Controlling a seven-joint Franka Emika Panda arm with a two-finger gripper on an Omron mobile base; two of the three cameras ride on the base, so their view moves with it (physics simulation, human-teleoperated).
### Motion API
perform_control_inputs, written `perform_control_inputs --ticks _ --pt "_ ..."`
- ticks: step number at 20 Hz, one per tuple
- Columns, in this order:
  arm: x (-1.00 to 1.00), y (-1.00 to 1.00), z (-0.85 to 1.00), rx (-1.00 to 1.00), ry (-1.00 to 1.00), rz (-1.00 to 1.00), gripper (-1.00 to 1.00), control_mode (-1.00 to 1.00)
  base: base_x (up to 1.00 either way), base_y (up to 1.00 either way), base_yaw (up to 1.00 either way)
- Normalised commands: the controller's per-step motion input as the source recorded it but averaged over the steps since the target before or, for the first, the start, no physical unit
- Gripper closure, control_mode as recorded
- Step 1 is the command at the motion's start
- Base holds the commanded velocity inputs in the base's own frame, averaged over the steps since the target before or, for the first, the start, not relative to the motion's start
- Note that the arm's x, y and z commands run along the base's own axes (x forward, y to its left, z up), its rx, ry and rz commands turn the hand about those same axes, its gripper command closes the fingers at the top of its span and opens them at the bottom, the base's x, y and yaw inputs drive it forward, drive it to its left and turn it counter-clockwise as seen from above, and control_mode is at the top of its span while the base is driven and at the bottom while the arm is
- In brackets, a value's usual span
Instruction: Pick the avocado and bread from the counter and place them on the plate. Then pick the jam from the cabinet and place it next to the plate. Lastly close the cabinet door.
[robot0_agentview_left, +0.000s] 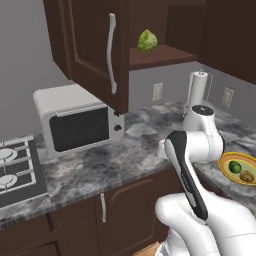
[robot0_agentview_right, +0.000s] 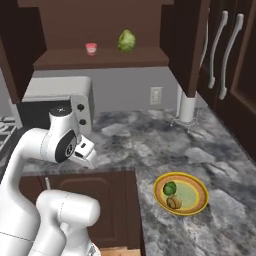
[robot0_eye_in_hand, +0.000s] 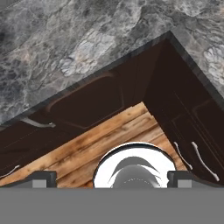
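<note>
The plate (robot0_agentview_right: 204, 192) lies on the counter (robot0_agentview_right: 150, 145) at the right, with the dark green avocado (robot0_agentview_right: 170, 188) and the brown bread (robot0_agentview_right: 174, 202) side by side on it. The same plate (robot0_agentview_left: 225, 161) shows at the right edge of the left base view. High up, the red jam (robot0_agentview_right: 91, 48) stands on the shelf of the cabinet (robot0_agentview_right: 100, 62). Its cabinet door (robot0_agentview_left: 95, 50) hangs wide open. My gripper (robot0_eye_in_hand: 113, 179) points down over the floor in front of the counter, far below the jam and left of the plate. It is open, with nothing between its fingertips (robot0_eye_in_hand: 43, 178).
A pale green leafy ball (robot0_agentview_right: 127, 41) sits on the shelf right of the jam. A microwave (robot0_agentview_left: 75, 122) stands under the open door, a stove (robot0_agentview_left: 15, 170) further left, a paper towel roll (robot0_agentview_right: 187, 107) at the back. Dark drawers (robot0_eye_in_hand: 87, 109) and wood floor (robot0_eye_in_hand: 78, 153) lie below the hand.
</note>
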Motion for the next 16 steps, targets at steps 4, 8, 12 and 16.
perform_control_inputs --ticks 4,8,12,16 --pt "0.00 0.00 0.00 0.00 0.00 0.00 -1.00 1.00 0.37 -0.26 0.16" --pt "0.00 0.00 0.00 0.00 0.00 0.00 -1.00 1.00 0.28 -0.28 0.15" --pt "0.00 0.00 0.00 0.00 0.00 0.00 -1.00 1.00 0.34 -0.28 0.15" --pt "0.00 0.00 0.00 0.00 0.00 0.00 -1.00 1.00 0.32 -0.23 0.14"
